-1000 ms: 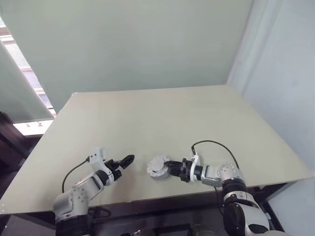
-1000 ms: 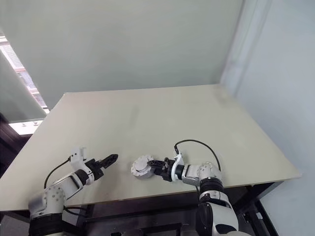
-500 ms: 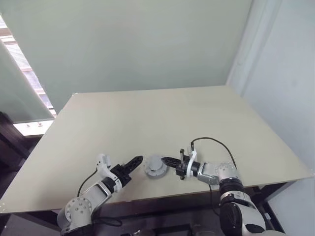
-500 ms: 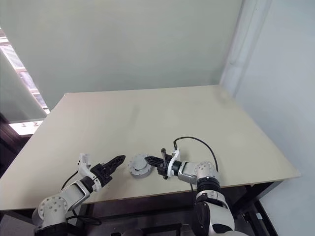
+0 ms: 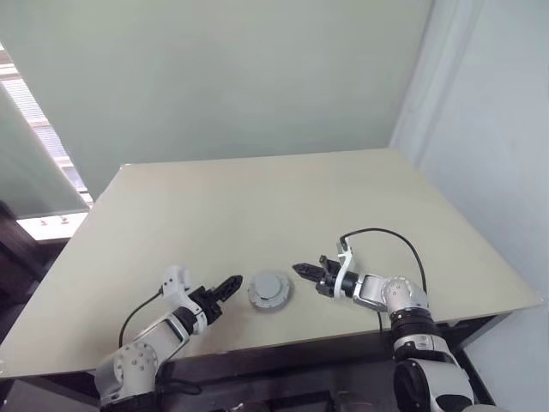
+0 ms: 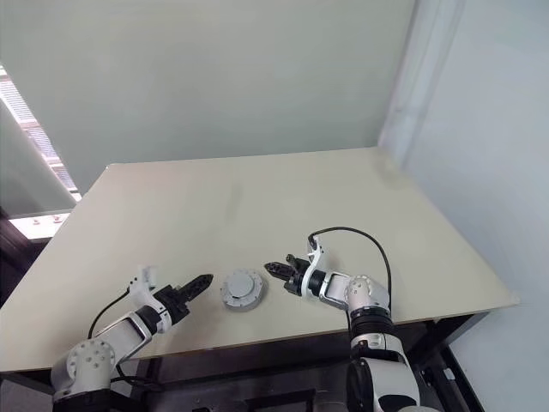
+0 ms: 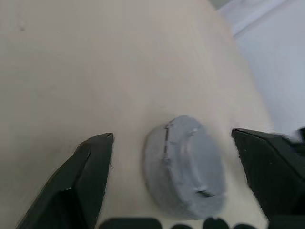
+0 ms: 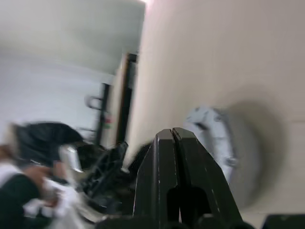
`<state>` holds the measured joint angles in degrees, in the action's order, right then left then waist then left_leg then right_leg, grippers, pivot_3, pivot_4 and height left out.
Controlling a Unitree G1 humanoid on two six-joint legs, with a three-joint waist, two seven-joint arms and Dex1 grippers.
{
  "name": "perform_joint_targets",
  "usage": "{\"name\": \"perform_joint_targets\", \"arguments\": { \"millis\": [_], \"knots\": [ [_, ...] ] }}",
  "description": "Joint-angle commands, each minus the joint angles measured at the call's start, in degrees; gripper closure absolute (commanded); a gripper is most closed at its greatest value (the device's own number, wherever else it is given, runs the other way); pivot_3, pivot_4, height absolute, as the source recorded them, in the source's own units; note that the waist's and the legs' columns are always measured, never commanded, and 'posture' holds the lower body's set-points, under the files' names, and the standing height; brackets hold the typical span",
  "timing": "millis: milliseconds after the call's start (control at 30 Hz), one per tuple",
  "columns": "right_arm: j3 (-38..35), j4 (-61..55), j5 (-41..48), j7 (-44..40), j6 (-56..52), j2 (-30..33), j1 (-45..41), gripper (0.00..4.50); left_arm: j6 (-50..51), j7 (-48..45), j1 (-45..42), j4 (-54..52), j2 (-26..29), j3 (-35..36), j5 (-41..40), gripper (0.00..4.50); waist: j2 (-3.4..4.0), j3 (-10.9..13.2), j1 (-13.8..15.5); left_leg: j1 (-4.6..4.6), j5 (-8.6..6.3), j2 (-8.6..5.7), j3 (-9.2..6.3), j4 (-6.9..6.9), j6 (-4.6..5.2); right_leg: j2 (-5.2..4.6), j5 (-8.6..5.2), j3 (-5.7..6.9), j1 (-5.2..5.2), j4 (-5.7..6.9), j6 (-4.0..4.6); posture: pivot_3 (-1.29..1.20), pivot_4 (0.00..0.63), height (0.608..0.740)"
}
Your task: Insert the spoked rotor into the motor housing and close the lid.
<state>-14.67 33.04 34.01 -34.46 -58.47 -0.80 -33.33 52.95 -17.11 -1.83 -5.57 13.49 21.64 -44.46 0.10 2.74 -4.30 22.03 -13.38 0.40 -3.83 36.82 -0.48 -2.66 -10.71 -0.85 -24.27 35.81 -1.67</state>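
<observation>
Inspecting the table (image 5: pixel 283 197), we find the lid (image 5: pixel 269 289) seated on a round gray puck near the front edge. The left gripper (image 7: pixel 176 176) stands spread, the puck ahead of its fingers, untouched. The right gripper (image 5: pixel 300 271), fingers pressed together and empty, hangs just beside it.

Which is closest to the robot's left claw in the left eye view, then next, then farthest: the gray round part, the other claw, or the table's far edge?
1. The lid, on the table just beside the left gripper.
2. The right gripper, beyond the lid.
3. The table's far edge, at the wall.
</observation>
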Motion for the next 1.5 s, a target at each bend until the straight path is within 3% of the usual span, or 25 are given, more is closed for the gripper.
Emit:
{"name": "perform_joint_targets", "arguments": {
  "millis": [33,300,433,533,833,900,1300,1400,1500],
  "knots": [
    [2.7,-3.3,-0.8,-1.3,1.8,0.7,-0.2,4.5,-2.7,-1.8,-1.8,-0.9,1.4,-2.8,2.3,1.32,0.0,0.0,0.0,0.0,0.0,0.0,0.0,0.0,0.0,0.0,0.0,-0.01,0.0,0.01,0.0,0.0,0.0,0.74],
    [5.0,-3.8,-1.1,-1.4,2.1,1.6,0.6,4.5,-4.3,-3.1,-2.8,0.8,2.4,-4.2,3.7,4.27,0.0,0.0,0.0,-0.01,0.0,0.0,0.01,0.0,0.0,0.0,0.01,-0.02,0.0,0.01,0.0,0.0,0.0,0.74],
    [6.0,-4.2,-1.4,-1.5,2.4,1.9,0.8,4.5,-3.9,-2.8,-3.1,1.4,2.4,-4.2,3.4,4.44,0.0,0.0,0.0,0.0,0.0,0.0,0.0,0.0,0.01,0.0,0.01,-0.02,0.0,0.02,-0.01,0.0,0.0,0.74],
    [6.7,-4.3,-1.7,-1.5,2.7,2.1,0.9,4.5,-3.5,-3.6,-3.3,1.5,2.5,-4.1,2.5,3.8,0.0,0.0,0.0,0.0,0.01,0.0,0.0,0.0,0.01,0.0,0.01,-0.03,0.0,0.02,-0.01,0.0,0.0,0.74],
    [9.5,-4.1,-2.9,-1.6,1.6,2.8,1.3,4.5,-3.8,-3.6,-3.7,2.2,2.4,-4.2,3.0,0.54,-0.01,0.0,0.0,-0.01,0.01,0.0,0.0,0.01,0.01,0.01,0.03,-0.03,0.01,0.02,-0.03,0.0,0.0,0.74],
    [9.0,-3.4,-2.3,-1.2,1.0,2.7,1.0,4.5,-4.7,-2.3,-4.5,3.0,1.6,-4.6,4.1,0.05,-0.01,0.0,0.0,-0.02,0.01,0.0,0.0,0.01,0.01,0.01,0.03,-0.03,0.02,0.03,-0.03,0.0,0.0,0.74],
    [4.0,-0.6,-0.6,1.7,-1.3,1.0,0.1,4.5,-5.5,-1.6,-6.2,5.1,-0.4,-6.7,5.6,0.05,-0.02,0.0,0.0,-0.09,0.01,-0.01,0.0,0.06,0.01,0.02,0.03,-0.04,0.13,0.04,-0.04,0.0,0.0,0.74],
    [3.5,-0.8,-0.3,1.6,-1.7,1.0,0.2,3.92,-5.8,-1.8,-6.3,5.4,-0.2,-6.6,5.9,0.0,-0.02,0.0,0.0,-0.1,0.01,-0.01,0.0,0.06,0.02,0.03,0.04,-0.04,0.13,0.04,-0.05,0.0,0.0,0.74],
    [2.1,-0.3,0.0,2.4,-1.6,0.8,0.0,2.83,-5.7,-2.0,-6.4,5.7,-0.1,-6.3,5.7,0.0,-0.02,0.0,0.0,-0.12,0.01,0.0,0.0,0.06,0.02,0.03,0.04,-0.04,0.15,0.05,-0.04,0.0,0.0,0.74]
  ]
}}
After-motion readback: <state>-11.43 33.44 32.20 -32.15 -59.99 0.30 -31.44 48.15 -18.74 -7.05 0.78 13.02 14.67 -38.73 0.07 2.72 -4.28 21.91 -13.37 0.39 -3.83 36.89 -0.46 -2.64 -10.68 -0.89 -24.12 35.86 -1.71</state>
